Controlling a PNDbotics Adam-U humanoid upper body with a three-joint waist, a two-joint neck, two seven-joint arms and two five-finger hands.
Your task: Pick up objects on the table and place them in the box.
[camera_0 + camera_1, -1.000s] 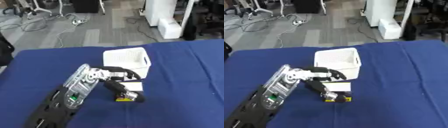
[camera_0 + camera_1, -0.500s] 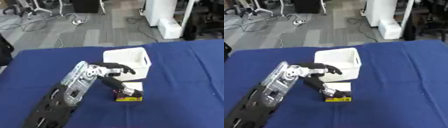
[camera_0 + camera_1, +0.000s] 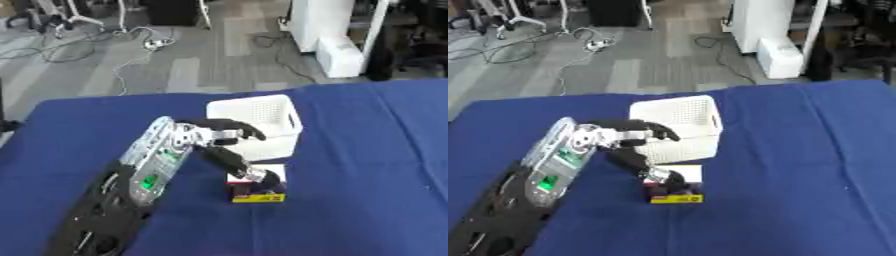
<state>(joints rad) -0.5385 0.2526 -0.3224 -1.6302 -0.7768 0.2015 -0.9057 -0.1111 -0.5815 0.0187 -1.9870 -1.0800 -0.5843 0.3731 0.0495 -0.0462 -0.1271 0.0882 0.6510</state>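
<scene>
- Blue cloth covers the worktop; a white perforated box stands at its middle.
- Just in front lies 1 flat packet, white, dark and yellow.
- The left hand hangs above it, fingers spread, thumb reaching down to the packet.

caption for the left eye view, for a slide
Robot's left hand hovers beside a white basket above a small dark-and-yellow packet on the blue table.

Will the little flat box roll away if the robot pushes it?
Probably not: the small box lies flat on the blue table, so it would likely slide. It looks like thin card, probably light. The left hand hovers above it.
</scene>
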